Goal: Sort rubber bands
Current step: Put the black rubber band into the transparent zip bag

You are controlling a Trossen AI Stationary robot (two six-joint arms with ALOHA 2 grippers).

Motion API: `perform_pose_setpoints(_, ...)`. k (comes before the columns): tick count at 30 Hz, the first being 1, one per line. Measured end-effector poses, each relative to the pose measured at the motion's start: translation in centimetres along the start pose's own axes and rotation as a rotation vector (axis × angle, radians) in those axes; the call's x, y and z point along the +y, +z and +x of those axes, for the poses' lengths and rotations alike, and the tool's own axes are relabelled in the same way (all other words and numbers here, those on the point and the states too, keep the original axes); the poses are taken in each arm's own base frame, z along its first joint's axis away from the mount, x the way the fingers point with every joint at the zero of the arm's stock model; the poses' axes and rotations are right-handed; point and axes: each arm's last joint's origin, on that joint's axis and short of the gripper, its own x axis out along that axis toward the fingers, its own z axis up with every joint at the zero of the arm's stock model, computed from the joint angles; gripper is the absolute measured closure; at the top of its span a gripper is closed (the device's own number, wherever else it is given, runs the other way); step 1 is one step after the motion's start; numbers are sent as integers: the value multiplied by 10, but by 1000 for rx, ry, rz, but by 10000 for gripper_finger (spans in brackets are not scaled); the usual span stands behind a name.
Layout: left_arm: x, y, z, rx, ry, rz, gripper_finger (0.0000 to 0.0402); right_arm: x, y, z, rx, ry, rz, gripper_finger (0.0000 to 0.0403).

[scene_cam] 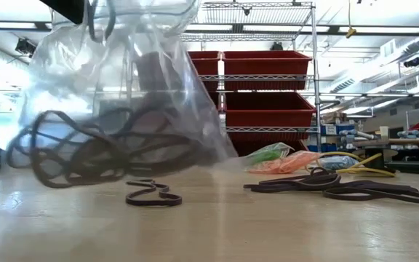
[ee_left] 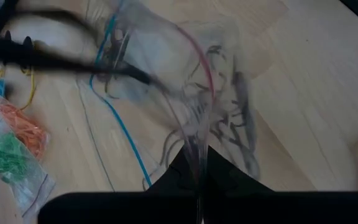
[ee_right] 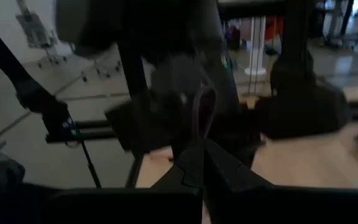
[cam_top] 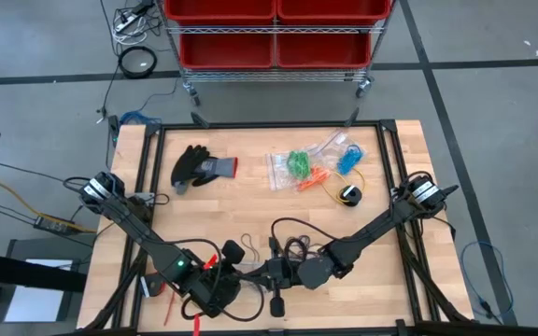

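Clear plastic bag of black rubber bands hangs at six o'clock on the desk. The left hand is clenched on its film; the right hand is clenched too, on a black rubber band. Better to lift slowly and keep the mouth up. Loose black bands lie near. Farther, at one o'clock, bagged green, orange and blue bands lie beside a yellow cable; a glove lies at eleven.

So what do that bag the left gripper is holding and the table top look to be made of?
The bag, pinched in the shut left gripper, looks like thin clear plastic film: glossy, creased, with black rubber bands visible through it. The table top looks like pale wood, probably butcher block, with visible plank seams and a slight sheen.
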Motion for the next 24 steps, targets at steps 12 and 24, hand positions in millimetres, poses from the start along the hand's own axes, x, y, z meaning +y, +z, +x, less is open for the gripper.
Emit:
perform_pose_setpoints(12,0,0,0,1,0,1,399,-7,-23,-3,203,-114,20,400)
perform_pose_setpoints(24,0,0,0,1,0,1,399,6,-27,-18,203,-223,-34,279)
